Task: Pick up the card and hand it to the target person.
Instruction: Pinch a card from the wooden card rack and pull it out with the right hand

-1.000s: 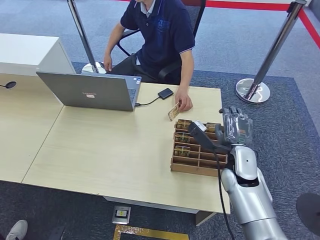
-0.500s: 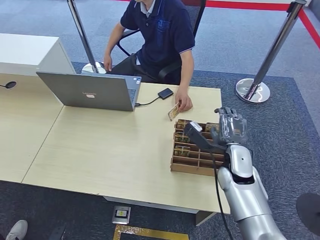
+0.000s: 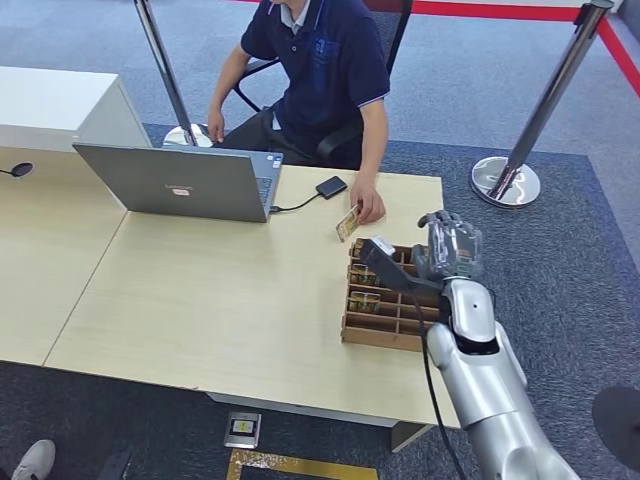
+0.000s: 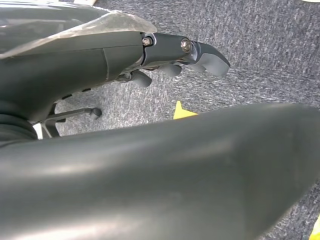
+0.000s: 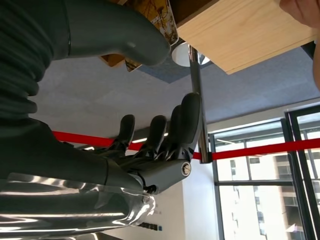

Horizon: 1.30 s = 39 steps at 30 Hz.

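A person in a dark blue shirt [image 3: 326, 70] sits at the far side of the table, one hand [image 3: 369, 207] holding a small gold-brown card [image 3: 348, 223] on edge on the tabletop. More such cards [image 3: 365, 274] lie in a wooden compartment tray [image 3: 381, 336] near the table's right edge. My right hand [image 3: 451, 247] hovers over the tray's far right corner, fingers spread and empty. In the right wrist view that hand [image 5: 158, 145] holds nothing, and a card [image 5: 156, 12] shows past the thumb. My left hand [image 4: 170, 55] hangs over grey carpet with nothing in it.
A grey laptop [image 3: 181, 182] stands open at the table's far left, with a cable running to a black device [image 3: 330, 186]. Stanchion posts [image 3: 504, 180] stand on the carpet behind the table. A white cabinet [image 3: 60, 105] sits at far left.
My right hand has moved left and a little away from me, from beside the tray's right edge to above its far right corner. The person's hand and card have stayed put.
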Available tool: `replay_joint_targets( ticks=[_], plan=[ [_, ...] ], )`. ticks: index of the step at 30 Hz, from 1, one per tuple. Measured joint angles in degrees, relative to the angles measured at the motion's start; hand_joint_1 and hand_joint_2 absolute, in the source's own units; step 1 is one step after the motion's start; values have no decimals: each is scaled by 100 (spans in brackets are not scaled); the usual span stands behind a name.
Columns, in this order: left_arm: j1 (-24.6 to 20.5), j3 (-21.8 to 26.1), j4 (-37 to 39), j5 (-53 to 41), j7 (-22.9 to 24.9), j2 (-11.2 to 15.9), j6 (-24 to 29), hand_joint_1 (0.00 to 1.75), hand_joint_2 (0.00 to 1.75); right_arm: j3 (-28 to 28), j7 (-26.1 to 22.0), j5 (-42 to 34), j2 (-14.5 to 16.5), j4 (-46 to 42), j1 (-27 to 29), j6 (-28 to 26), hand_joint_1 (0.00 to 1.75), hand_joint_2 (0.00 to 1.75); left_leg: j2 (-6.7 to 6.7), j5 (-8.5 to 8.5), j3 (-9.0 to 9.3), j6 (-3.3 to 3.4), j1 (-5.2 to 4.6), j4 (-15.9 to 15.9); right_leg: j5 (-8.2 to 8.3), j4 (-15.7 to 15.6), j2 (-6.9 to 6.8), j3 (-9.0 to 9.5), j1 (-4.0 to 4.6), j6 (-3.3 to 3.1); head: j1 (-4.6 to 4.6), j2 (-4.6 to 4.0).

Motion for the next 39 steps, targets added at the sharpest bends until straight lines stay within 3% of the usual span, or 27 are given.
replay_joint_targets(
  ticks=[13,33,39],
  plan=[
    [1,0,0,38,2,-2,5,0,0,-46,59,-3,0,316,-98,-54,77,175,0,0,0,0,0,0,0,0,0,0,0,0,-1,0],
    [3,0,0,48,4,-8,9,0,0,-213,111,53,-4,438,-104,-46,78,175,0,0,0,0,0,1,0,0,0,-1,0,0,0,0],
    [3,1,2,46,4,-10,8,0,0,-285,134,78,-14,438,-94,-36,85,175,0,0,0,0,0,2,0,0,0,0,0,0,0,0]
  ],
)
